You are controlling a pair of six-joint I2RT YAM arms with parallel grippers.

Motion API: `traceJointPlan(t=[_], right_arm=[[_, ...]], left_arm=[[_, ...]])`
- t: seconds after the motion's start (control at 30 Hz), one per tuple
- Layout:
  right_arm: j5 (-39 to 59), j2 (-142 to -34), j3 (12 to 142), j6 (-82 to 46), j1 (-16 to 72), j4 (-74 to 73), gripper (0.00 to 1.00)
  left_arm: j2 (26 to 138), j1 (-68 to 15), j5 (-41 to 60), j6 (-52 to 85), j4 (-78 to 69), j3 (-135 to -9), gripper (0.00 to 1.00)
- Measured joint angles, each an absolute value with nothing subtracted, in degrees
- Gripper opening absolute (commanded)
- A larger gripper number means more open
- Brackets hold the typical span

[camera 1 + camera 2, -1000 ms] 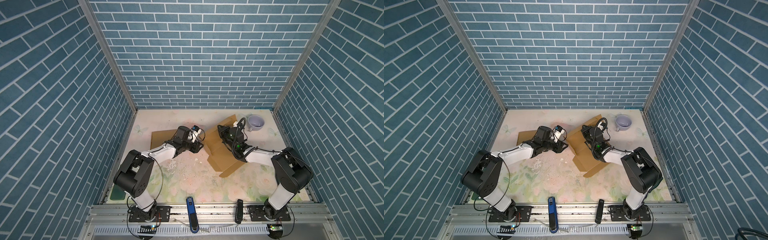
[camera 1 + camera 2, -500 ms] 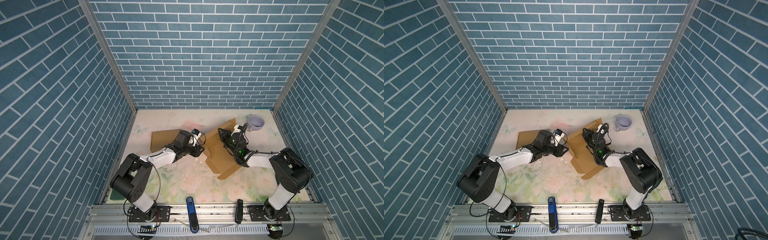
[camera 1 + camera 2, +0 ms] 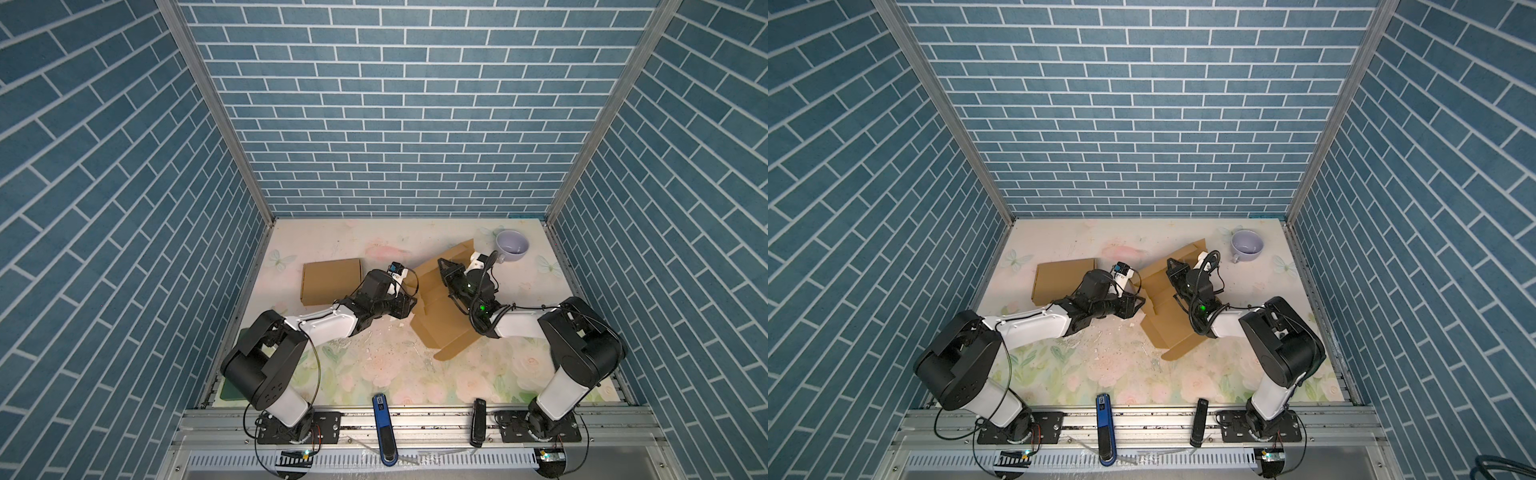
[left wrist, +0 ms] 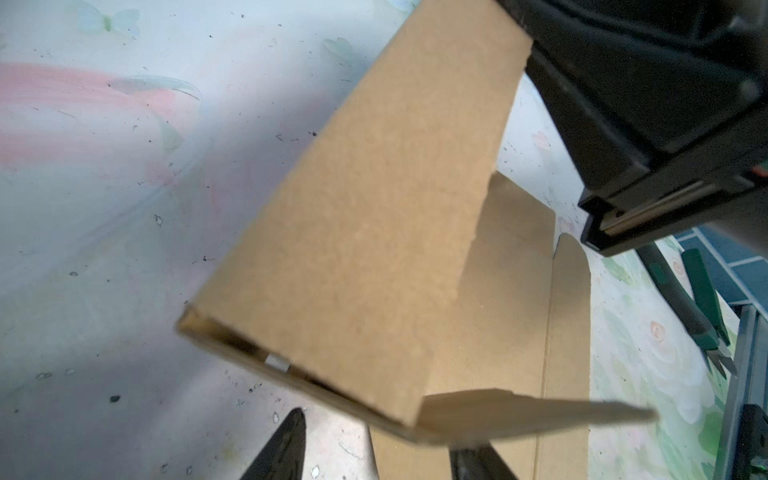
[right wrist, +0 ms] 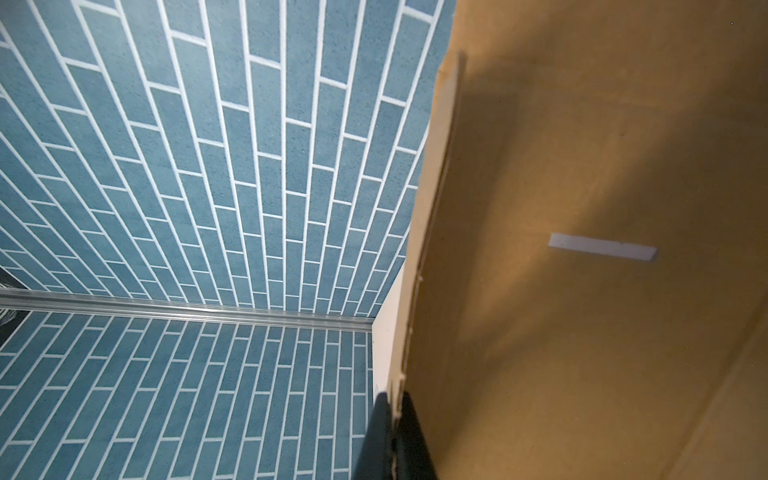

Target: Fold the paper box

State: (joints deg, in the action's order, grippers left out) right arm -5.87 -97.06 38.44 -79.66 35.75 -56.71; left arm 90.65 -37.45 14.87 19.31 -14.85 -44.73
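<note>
The paper box point(image 3: 440, 320) point(image 3: 1169, 326) is brown cardboard, part folded, lying right of the table's middle in both top views, with one flap spread toward the front. My right gripper point(image 3: 444, 266) point(image 5: 392, 419) is shut on the thin edge of an upright box panel point(image 5: 582, 249). My left gripper point(image 3: 409, 305) point(image 4: 382, 453) stands open at the box's left side. A raised box flap point(image 4: 365, 232) hangs just beyond its dark fingers point(image 4: 286, 444), and the table shows between them.
A second flat brown cardboard point(image 3: 330, 280) point(image 3: 1063, 280) lies at the left. A lilac mug point(image 3: 512, 245) stands at the back right. A blue tool point(image 3: 380, 409) and a black tool point(image 3: 478, 419) rest on the front rail. Green pliers point(image 4: 706, 299) lie near the table's edge.
My left arm has swung a little toward the front, uncovering more of the flat cardboard at the left. The box has shifted slightly forward. The right gripper keeps its hold.
</note>
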Motion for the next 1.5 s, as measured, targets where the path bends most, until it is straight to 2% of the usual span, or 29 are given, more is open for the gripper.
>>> traceJointPlan(t=[0.63, 1.1, 1.2, 1.5], right_arm=[[-6.3, -95.5, 35.9, -79.7, 35.6, -58.8, 0.00], [-7.6, -95.0, 34.5, -79.7, 35.5, -60.9, 0.00], [-7.6, -94.6, 33.9, -79.7, 35.5, -61.2, 0.00], [-8.1, -93.7, 32.5, -80.4, 35.5, -61.5, 0.00]], left_arm=[[94.5, -42.0, 4.7, 24.0, -19.6, -44.8, 0.56], [99.1, -46.6, -8.7, 27.7, -20.1, -48.2, 0.55], [100.1, -47.2, -12.4, 28.9, -20.1, -48.9, 0.52], [102.8, -48.3, -23.0, 30.3, -17.6, -52.9, 0.32]])
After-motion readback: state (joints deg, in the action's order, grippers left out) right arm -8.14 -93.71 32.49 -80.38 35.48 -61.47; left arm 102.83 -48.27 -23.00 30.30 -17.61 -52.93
